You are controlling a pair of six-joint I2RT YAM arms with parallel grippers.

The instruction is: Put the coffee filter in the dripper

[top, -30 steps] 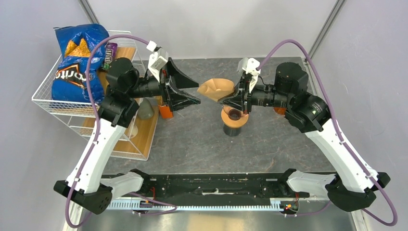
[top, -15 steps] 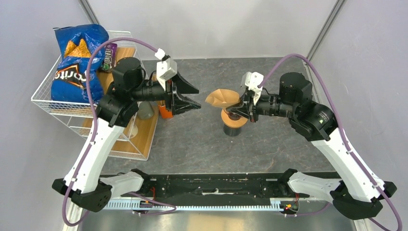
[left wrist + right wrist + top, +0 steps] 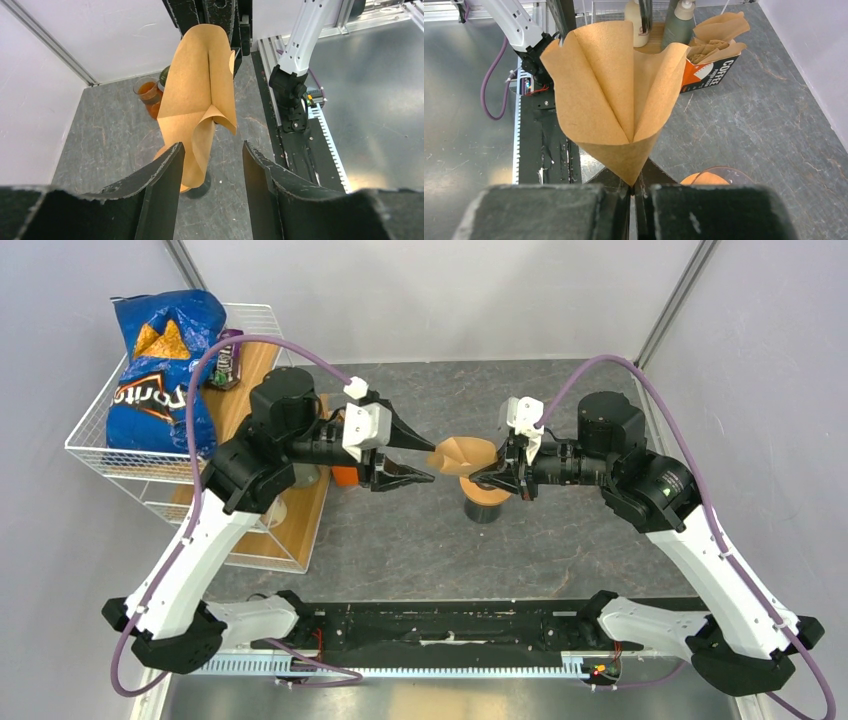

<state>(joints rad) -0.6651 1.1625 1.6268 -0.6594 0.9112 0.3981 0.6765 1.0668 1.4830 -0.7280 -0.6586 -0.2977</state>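
A brown paper coffee filter (image 3: 463,452), spread into a cone, hangs in the air just above the orange dripper (image 3: 487,491), which stands on a black base. My right gripper (image 3: 484,478) is shut on the filter's pointed tip (image 3: 631,175); the dripper's rim (image 3: 710,177) shows just right of the fingers. My left gripper (image 3: 428,461) is open at the cone's wide mouth. In the left wrist view the filter (image 3: 200,95) hangs down between and beyond the fingers (image 3: 162,182), close to the left one.
A wire basket (image 3: 100,455) with a blue chip bag (image 3: 160,360) stands at far left beside a wooden board (image 3: 300,510) with bottles. An orange box of spare filters (image 3: 710,70) sits behind the left gripper. A glass of amber liquid (image 3: 146,92) stands near the right arm.
My left arm has swung right up to the filter's open edge and its jaws have narrowed. The right gripper has brought the filter lower, closer over the dripper.
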